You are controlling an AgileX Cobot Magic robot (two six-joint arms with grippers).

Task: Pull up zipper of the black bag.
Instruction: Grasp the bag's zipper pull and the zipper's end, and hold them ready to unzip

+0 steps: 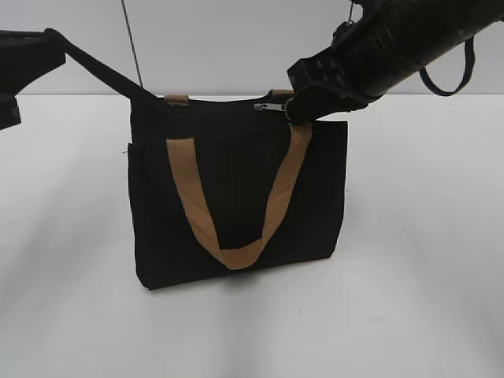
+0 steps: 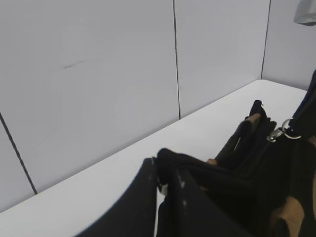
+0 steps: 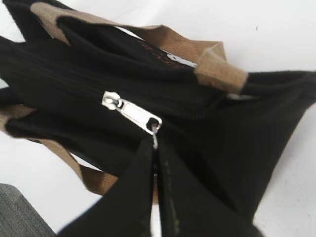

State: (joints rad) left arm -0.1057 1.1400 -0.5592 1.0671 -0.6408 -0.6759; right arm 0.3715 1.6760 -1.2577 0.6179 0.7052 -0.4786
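The black bag (image 1: pixel 240 197) stands upright on the white table (image 1: pixel 425 299), and everything else can be placed from it: its front tan handle (image 1: pixel 236 256) hangs in a loop down the front panel, and the left arm comes in from beyond the bag's left top corner, where a black strip of the bag is drawn out taut toward it. In the left wrist view the left gripper (image 2: pixel 160 185) looks pressed together on black fabric at that end, so I judge it is the anchor. The right gripper (image 3: pixel 155 148) sits just over the bag's top edge near its right end, its tips closed to a thin slit and pinching the ring at the end of the silver pull tab. The zipper (image 3: pixel 131 112) lies on the bag's top seam, toward that right end; I can't tell how much of the track is already closed. To do this well, I'd say the left side should hold the fabric tight while the right draws the pull straight along the seam, low and in line, never lifting sideways, or the small ring may slip out
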